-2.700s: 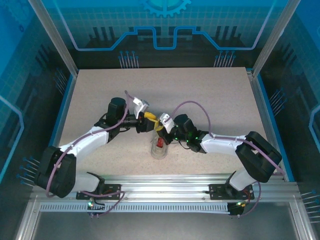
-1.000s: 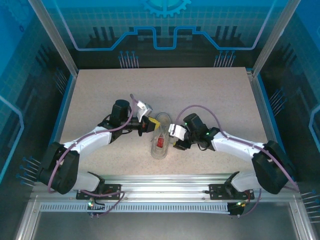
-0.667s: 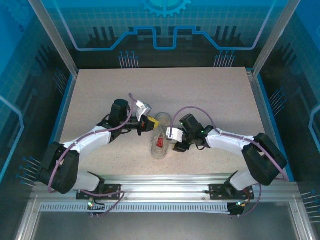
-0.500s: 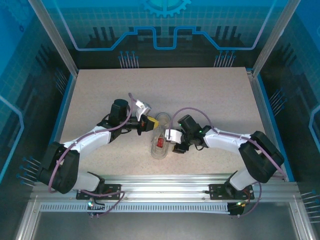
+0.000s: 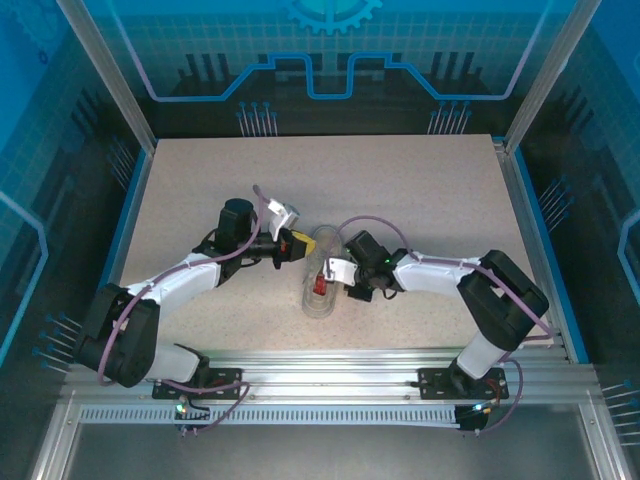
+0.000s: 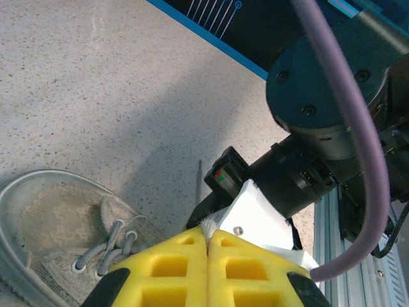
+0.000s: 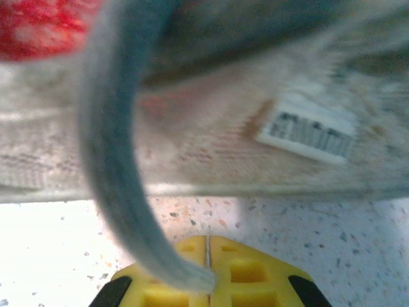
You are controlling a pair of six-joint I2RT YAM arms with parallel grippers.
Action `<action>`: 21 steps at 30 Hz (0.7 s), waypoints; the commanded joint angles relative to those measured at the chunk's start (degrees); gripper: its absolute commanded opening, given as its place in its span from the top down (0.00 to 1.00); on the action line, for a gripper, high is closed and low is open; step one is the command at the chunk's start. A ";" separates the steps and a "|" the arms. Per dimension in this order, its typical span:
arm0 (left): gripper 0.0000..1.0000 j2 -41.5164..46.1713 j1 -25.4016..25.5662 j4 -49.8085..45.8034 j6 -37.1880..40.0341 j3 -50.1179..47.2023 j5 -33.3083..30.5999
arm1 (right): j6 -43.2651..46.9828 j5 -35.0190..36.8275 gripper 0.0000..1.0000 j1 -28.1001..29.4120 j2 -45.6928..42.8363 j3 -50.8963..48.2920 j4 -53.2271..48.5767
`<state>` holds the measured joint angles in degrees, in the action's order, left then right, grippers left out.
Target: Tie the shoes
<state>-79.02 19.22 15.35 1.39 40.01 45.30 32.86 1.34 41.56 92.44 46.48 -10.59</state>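
Top view, shoe: a small whitish-grey sneaker (image 5: 319,300) with a red patch (image 5: 320,285) inside lies on the speckled beige tabletop (image 5: 420,200), midway between the left and right edges and closer to the near edge than the far one.
Top view, arms: the left gripper (image 5: 301,244) is at the sneaker's far left side and the right gripper (image 5: 330,272) is against its right side. The 2 arms close in from opposite sides.
Left wrist view, hand: the left gripper (image 6: 208,246) has its yellow fingers (image 6: 172,262) pressed fully together. A white tuft (image 6: 206,223) shows at their seam, but I cannot tell whether it is a pinched lace end.
Left wrist view, shoe: the sneaker (image 6: 45,211) is at the lower left, its thick grey laces (image 6: 105,246) loose in the eyelets.
Right wrist view, hand: the right gripper (image 7: 208,252) is fully closed, with a pale lace strand (image 7: 108,160) ending at the fingertips and apparently pinched.
Right wrist view, shoe: the sneaker (image 7: 223,128) side wall is very close, with a printed label (image 7: 307,131).
Step in hand: likely securing 1 lace end in each gripper, before any knot.
Next move: probably drawing the strands out and crossing them. This calls for a steady pull that does not drag the light shoe.
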 commanded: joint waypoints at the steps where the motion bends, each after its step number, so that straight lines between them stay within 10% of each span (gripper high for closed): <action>1: 1.00 1.85 -0.39 1.88 0.22 -1.05 1.72 | -3.08 1.64 1.00 -0.93 -5.46 -1.12 -0.32; 8: 1.00 3.06 1.08 -0.55 3.71 -1.76 2.07 | -5.73 7.16 1.00 -4.26 -6.35 3.60 -3.25; 21: 1.00 2.26 4.91 -1.86 7.93 -2.24 2.13 | -7.97 -14.51 0.95 -10.11 15.07 42.53 -26.44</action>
<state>-77.52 23.09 14.31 6.35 37.76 45.47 26.26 -4.67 31.64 103.11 82.67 -28.14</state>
